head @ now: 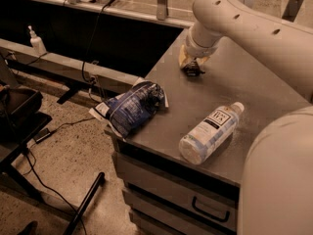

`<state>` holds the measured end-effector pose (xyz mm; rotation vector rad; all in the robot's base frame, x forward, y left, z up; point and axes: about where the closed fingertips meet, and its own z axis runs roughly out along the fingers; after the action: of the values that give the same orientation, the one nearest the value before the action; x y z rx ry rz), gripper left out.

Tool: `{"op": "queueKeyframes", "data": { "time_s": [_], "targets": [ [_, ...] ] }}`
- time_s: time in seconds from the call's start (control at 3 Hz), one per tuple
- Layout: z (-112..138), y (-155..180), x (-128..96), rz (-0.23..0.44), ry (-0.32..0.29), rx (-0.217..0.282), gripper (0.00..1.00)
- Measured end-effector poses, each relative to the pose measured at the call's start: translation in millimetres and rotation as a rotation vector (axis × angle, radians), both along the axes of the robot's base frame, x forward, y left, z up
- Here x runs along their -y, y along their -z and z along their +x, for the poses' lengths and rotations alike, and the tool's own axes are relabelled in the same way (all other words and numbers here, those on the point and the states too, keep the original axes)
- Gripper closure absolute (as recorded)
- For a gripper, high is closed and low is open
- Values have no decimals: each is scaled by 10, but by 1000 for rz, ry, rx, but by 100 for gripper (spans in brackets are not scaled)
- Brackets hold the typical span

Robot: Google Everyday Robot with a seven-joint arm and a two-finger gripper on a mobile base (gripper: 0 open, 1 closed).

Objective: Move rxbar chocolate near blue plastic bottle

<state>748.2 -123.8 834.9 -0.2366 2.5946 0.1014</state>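
The gripper [192,69] sat low over the far part of the grey table top [254,89], at the end of the white arm [230,13] that curved in from the upper right. Whether it was wide, narrow or clamped on something could not be told. A small dark shape [191,71] showed at its tip, touching or almost touching the table, with a yellowish patch just above it. Whether that shape was the rxbar chocolate or part of the gripper could not be told, and no white lettering could be read there.

The blue plastic bottle [210,133] lay on its side near the front edge of the table, well apart from the gripper. Its white cap [237,107] pointed toward the back right and its clear base toward the front edge. The white label [218,118] carried dark print in a boxed block, but the letters could not be made out.

A crumpled blue-and-white chip bag [131,107] lay at the table's left front corner, partly hanging over the edge, apart from the bottle. Its printing was unreadable.

Below the table top were drawers, one with a dark handle [210,212]. A small white pump bottle [36,40] stood on the ledge at the far left, and black cables [58,127] trailed across the speckled floor [73,175].
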Motion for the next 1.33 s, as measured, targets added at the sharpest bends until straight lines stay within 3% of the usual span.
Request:
{"op": "queueKeyframes", "data": {
  "time_s": [0.33, 0.67, 1.33],
  "targets": [
    [0, -2, 0, 0, 0, 0, 100],
    [-141, -59, 91, -17, -56, 5, 100],
    [-1294, -437, 732, 26, -257, -5, 100]
  ]
}}
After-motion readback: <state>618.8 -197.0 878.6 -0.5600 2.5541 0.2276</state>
